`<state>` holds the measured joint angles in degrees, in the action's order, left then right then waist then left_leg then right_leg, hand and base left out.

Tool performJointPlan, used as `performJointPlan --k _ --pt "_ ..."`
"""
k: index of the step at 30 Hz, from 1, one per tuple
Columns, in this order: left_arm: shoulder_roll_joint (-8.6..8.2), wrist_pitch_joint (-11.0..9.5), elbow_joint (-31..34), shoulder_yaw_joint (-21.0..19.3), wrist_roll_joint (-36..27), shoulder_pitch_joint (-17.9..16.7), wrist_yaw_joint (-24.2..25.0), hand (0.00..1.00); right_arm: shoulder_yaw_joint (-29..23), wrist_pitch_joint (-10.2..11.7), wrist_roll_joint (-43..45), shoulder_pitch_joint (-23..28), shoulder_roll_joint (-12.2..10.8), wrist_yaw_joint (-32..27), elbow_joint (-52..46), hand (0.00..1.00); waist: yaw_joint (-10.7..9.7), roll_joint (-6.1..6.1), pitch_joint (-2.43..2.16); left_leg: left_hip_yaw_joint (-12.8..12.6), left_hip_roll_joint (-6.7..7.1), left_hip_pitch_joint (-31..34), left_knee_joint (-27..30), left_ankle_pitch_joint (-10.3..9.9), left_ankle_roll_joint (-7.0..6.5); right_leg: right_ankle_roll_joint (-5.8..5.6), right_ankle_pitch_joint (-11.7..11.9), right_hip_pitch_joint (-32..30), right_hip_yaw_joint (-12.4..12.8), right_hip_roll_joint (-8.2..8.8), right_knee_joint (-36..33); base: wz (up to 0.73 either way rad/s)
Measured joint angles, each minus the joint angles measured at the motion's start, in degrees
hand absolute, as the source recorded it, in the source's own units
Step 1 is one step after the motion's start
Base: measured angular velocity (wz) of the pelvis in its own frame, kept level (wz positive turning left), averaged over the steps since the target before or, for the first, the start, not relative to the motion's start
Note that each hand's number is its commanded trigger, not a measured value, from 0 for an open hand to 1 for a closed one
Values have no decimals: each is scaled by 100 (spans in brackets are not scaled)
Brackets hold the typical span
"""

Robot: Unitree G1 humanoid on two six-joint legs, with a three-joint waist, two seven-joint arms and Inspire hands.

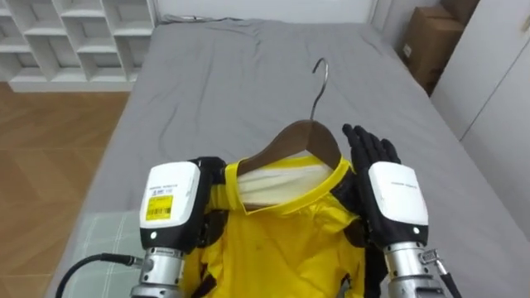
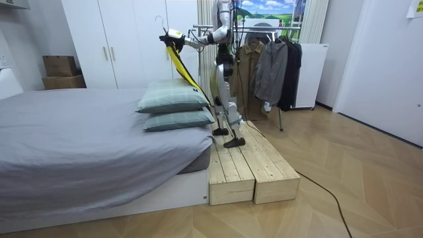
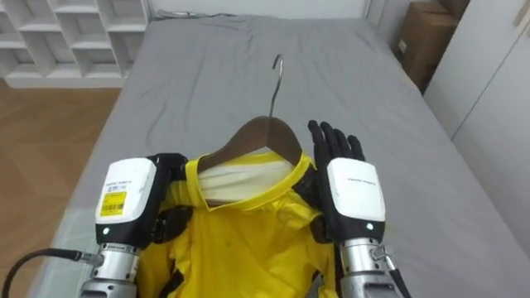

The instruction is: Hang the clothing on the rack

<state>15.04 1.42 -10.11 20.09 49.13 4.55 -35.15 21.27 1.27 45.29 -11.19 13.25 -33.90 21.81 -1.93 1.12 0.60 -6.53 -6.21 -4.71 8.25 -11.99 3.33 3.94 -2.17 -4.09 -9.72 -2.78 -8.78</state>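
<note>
1. Over the grey bed (image 1: 248, 66), at chest height, we hold the yellow shirt (image 1: 281, 240) already dressed on a wooden hanger (image 1: 302, 136). Its wire hook (image 1: 319, 83) points up and away from us and is free of everything.
2. Our left hand (image 1: 172, 203) is at the shirt's left shoulder, with its fingers (image 1: 212, 172) curled in around the cloth where it lies over the hanger's arm. This hand seems to carry the weight.
3. Our right hand (image 1: 396, 194) is just beside the other shoulder. Its fingers (image 1: 368, 145) are straight and spread and grip nothing, so it steadies the shirt rather than holding it.
4. In the room view we stand on a wooden platform (image 2: 244, 165) by the pillows (image 2: 173, 99), facing the bed. The clothes rack (image 2: 218, 28) with its hung garments (image 2: 271, 66) is behind us.
5. We judge the step in hand to be carrying the shirt to the rack, so we must turn on a narrow platform. We should turn slowly and keep the load level.
6. To do it well, we should keep the hook upright and clear of the cloth and keep the left grasp firm. The right hand should support the far shoulder so the shirt does not slide off.
7. At the rail, we should pick a gap between the garments, bring the hook in above the bar and lower it on. We should let go only once it has seated.
</note>
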Motion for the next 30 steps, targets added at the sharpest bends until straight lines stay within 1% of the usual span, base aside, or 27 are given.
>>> performJointPlan --k 1,2,3,5,7,9,12,14,17,19,23,30 --pt "4 24 0 18 4 3 1 100 1 -1 2 -3 -25 14 3 92 24 11 3 0 9 -2 0 0 0 0 0 4 -7 6 3 7" --pt "18 57 0 40 5 3 7 100 4 -1 5 -3 -49 36 11 100 60 26 13 0 29 -1 0 -1 -2 -1 0 20 -43 28 5 10" --pt "17 65 0 44 1 3 16 100 4 -1 1 -3 -53 43 20 100 64 34 18 -5 39 1 0 0 -2 -9 -5 30 -60 43 5 22" --pt "3 72 0 45 -1 3 51 100 -1 -1 -12 -4 -56 78 44 100 78 47 35 -90 96 4 0 -3 -9 -92 -66 93 -71 88 26 26" --pt "14 72 0 28 3 4 52 100 -1 2 -10 -3 -67 96 44 100 77 39 40 -137 120 12 3 -26 -48 -102 -118 108 -60 114 28 15" --pt "16 74 -1 14 3 4 53 100 -32 4 -55 -3 -72 117 103 100 81 28 49 -119 150 20 3 1 -94 -112 -128 109 -55 149 15 9" --pt "1 77 -1 -3 6 4 50 100 -67 4 -202 -3 -73 119 208 100 60 -7 67 -101 168 34 3 8 -106 -119 -132 109 -60 162 4 5" --pt "-16 81 -1 -4 9 4 48 100 -127 3 -245 2 -96 120 247 100 56 -8 66 -86 167 48 10 9 -107 -118 -131 106 -71 163 4 4" --pt "-91 82 0 -6 9 4 19 100 -259 -1 -262 2 -129 119 250 100 65 -14 61 -81 165 67 43 11 -110 -117 -130 106 -111 168 4 3" --pt "-93 86 0 -2 9 4 0 100 -255 -1 -306 2 -129 119 250 100 60 -14 60 -102 165 83 63 14 -114 -118 -131 105 -114 169 12 0" --pt "-13 85 0 24 4 8 -47 100 -241 6 -329 1 -127 124 248 100 51 -16 50 -112 167 115 138 14 -114 -126 -137 107 -128 184 13 0" --pt "33 94 0 27 53 8 -47 100 -241 42 -331 1 -102 176 249 100 31 -11 47 -114 171 113 138 14 -114 -129 -139 117 -141 198 12 0"
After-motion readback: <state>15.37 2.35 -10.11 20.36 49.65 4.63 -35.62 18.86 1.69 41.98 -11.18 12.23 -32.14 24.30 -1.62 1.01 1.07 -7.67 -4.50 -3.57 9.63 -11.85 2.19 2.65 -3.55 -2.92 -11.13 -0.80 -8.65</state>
